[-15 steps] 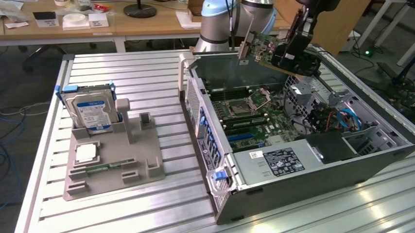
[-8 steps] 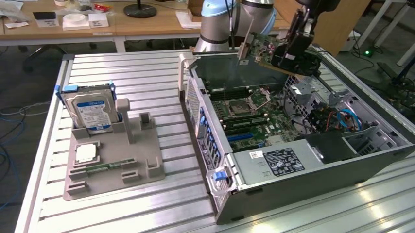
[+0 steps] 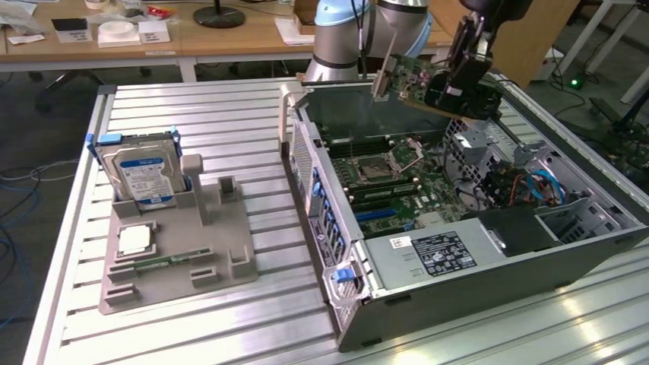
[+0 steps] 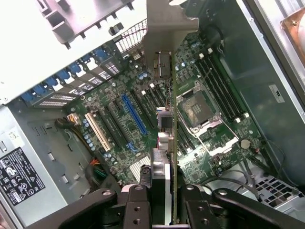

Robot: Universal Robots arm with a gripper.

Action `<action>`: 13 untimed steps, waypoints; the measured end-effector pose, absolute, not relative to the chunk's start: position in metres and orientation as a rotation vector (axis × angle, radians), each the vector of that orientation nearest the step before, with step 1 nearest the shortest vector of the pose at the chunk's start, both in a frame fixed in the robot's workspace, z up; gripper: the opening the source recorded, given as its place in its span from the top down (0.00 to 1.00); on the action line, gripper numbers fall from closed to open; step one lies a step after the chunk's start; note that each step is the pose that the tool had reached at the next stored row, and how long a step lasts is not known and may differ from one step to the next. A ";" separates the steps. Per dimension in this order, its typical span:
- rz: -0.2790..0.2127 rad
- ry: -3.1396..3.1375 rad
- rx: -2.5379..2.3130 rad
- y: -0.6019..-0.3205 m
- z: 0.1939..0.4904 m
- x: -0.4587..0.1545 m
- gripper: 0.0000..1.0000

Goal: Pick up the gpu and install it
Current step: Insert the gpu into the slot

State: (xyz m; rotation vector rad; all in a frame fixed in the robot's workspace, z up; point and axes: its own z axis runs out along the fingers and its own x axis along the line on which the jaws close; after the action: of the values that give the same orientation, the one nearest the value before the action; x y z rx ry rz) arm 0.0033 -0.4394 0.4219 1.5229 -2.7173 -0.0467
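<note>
The gpu is a thin green circuit card with a silvery bracket at one end. It hangs tilted in the air above the back of the open computer case. My gripper is shut on it from above. In the wrist view the gpu is seen edge-on between the two black fingers, bracket end farthest from the gripper. Below it lies the motherboard with a blue slot, a white slot and the processor socket. The card is well above the board and touches nothing.
On the exterior view's left a grey fixture holds an upright hard drive and a small square processor chip. The case has a labelled power supply at the front and blue cables on the right. Its walls stand all around the board.
</note>
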 end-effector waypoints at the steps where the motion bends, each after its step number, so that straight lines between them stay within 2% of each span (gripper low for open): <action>1: -0.046 -2.708 1.539 -0.439 0.422 0.003 0.72; 13: -0.021 -2.615 1.731 -0.439 0.414 0.003 0.72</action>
State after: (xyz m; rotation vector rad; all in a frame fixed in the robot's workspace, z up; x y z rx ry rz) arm 0.0033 -0.4394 0.4142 1.7307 -2.6153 -0.0209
